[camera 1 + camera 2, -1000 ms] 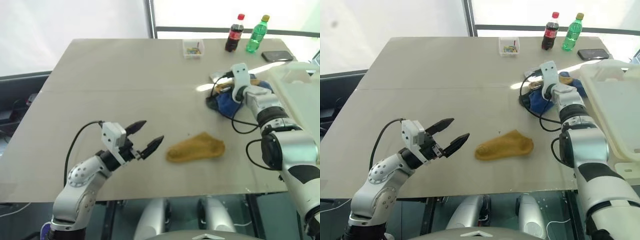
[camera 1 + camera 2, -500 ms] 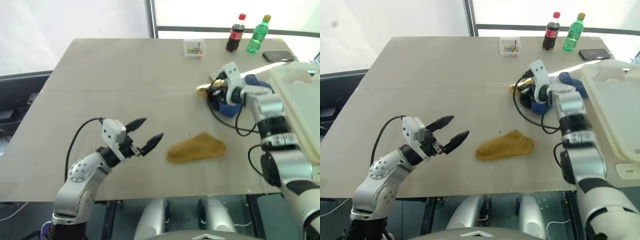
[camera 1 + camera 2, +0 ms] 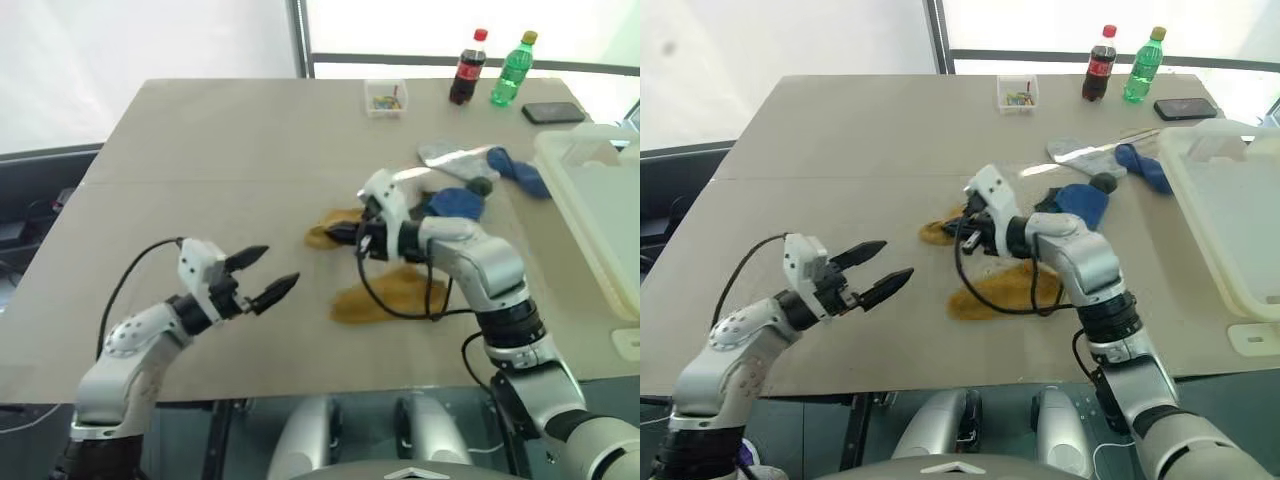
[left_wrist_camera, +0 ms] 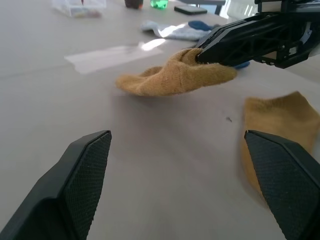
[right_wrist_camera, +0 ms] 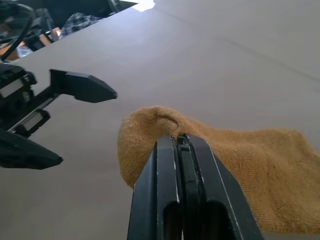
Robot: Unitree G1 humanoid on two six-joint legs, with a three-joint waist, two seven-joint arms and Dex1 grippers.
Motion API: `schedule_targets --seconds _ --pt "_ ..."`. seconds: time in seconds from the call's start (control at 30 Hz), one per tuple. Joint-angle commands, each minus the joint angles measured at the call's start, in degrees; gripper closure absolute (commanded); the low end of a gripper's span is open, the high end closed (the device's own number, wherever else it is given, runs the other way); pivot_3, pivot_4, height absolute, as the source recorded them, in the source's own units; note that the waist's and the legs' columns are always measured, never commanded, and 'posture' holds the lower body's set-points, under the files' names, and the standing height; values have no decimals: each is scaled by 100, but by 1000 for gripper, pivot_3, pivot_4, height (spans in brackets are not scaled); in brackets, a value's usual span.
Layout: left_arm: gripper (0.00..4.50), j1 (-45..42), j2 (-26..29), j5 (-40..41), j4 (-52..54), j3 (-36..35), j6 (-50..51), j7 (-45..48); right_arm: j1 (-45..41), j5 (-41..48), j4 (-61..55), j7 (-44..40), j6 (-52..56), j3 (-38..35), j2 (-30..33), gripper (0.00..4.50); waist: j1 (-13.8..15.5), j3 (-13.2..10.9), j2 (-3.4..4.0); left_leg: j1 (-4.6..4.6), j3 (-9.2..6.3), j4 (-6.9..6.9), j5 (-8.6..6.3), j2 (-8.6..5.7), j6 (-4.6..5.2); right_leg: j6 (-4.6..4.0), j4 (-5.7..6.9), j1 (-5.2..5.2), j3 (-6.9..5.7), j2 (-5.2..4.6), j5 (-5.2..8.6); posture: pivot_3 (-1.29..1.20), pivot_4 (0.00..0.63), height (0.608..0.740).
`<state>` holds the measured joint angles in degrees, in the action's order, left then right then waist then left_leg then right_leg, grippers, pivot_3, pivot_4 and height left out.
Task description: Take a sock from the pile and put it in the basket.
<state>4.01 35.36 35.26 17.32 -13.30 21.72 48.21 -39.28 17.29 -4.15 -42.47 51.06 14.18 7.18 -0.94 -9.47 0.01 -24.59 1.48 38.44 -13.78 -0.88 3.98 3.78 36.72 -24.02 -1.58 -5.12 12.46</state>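
Beige and broad, the table (image 3: 200, 150) runs back to a bright window, with two bottles (image 3: 490, 68), a small clear box (image 3: 386, 96) and a phone (image 3: 553, 112) along its far edge at about 1 o'clock. What remains of the pile (image 3: 470, 180), blue and grey socks, lies loose at 2 o'clock from the table's middle, and the basket (image 3: 600, 195) stands at 3 o'clock, its near rim reaching toward the front edge.

At the middle, the right gripper (image 3: 345, 235) is clamped tight on a fold of a mustard sock (image 3: 940, 228), which trails from its tips with the free end on the table or just above it. A second mustard sock (image 3: 390, 295) lies flat just in front of that arm, at 5 o'clock from the held one. The left gripper (image 3: 265, 275) hangs at 8 o'clock from the held sock, spread wide and empty, aimed toward it.

By the look of it, the picking is done and the carrying is in hand, yet the sock sits well away from the basket. The next move calls for letting it go on the table here, beside the other mustard sock.

Open table lies all round at 9 to 12 o'clock. Toward the basket the path crosses the pile and the arm's own looping cable (image 3: 400, 300).
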Motion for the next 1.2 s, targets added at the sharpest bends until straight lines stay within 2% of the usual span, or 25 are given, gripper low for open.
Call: schedule_targets --seconds 0.03,0.17,0.27,0.3,0.4,0.53,0.63,0.77,0.9,1.2 --pt "0 356 301 466 254 -386 293 408 -5 -3 -118 -98 -93 520 -53 4436 -2 1 -1 1 0 0 0 0 0 0 0 0 0 -1 0 0 150 729" --pt "0 849 473 621 462 -699 450 462 65 -43 -157 -61 -253 737 -55 4436 -8 1 -4 3 -4 -1 0 1 -3 -2 -1 -3 -5 -3 1 0 150 729" --pt "0 1046 436 703 680 -761 512 382 65 -78 -129 -44 -380 751 -12 3748 10 1 -3 4 -5 -1 -2 0 -9 -2 -1 -3 -6 -8 1 0 150 729" --pt "0 1065 386 729 761 -750 546 300 53 -126 -158 -8 -422 757 22 3205 16 1 -3 6 -7 -1 -7 -1 -19 -2 -1 -1 -7 -9 1 0 150 729" --pt "0 1209 273 758 996 -732 604 157 -38 -181 -478 -196 -527 827 350 2090 12 1 -3 5 -9 -1 -6 -1 -24 -3 -1 -1 -9 -10 1 0 150 729" --pt "0 1468 163 812 1235 -789 604 37 -379 76 -869 -565 -413 661 772 2090 -3 0 -2 4 -9 -4 -5 0 -21 -8 -2 -3 -10 -15 3 0 150 729" --pt "0 1601 81 842 1408 -777 593 -61 -896 -347 -171 -433 -1165 625 813 2090 -23 0 -2 6 -8 -5 -5 5 -17 -17 1 -4 -11 -32 6 0 150 729" --pt "0 1841 15 809 1650 -813 553 -172 -1454 -1392 1763 -460 -3148 1163 850 2090 -21 2 -6 20 -6 -7 -8 3 -14 -40 2 3 -15 -19 16 0 150 729" --pt "0 2261 -116 713 1977 -957 360 -302 -2009 -1636 3586 -701 -4142 1144 357 2090 -34 0 -10 13 -1 -10 6 -2 -15 -41 -2 2 -10 -13 16 0 150 729" --pt "0 2836 -640 337 2504 -1020 -274 -684 -2864 -2268 6369 -978 -5388 1082 -312 2090 -141 -3 -6 9 -9 -16 -2 2 -35 -47 -2 -3 -15 -8 19 0 150 729"
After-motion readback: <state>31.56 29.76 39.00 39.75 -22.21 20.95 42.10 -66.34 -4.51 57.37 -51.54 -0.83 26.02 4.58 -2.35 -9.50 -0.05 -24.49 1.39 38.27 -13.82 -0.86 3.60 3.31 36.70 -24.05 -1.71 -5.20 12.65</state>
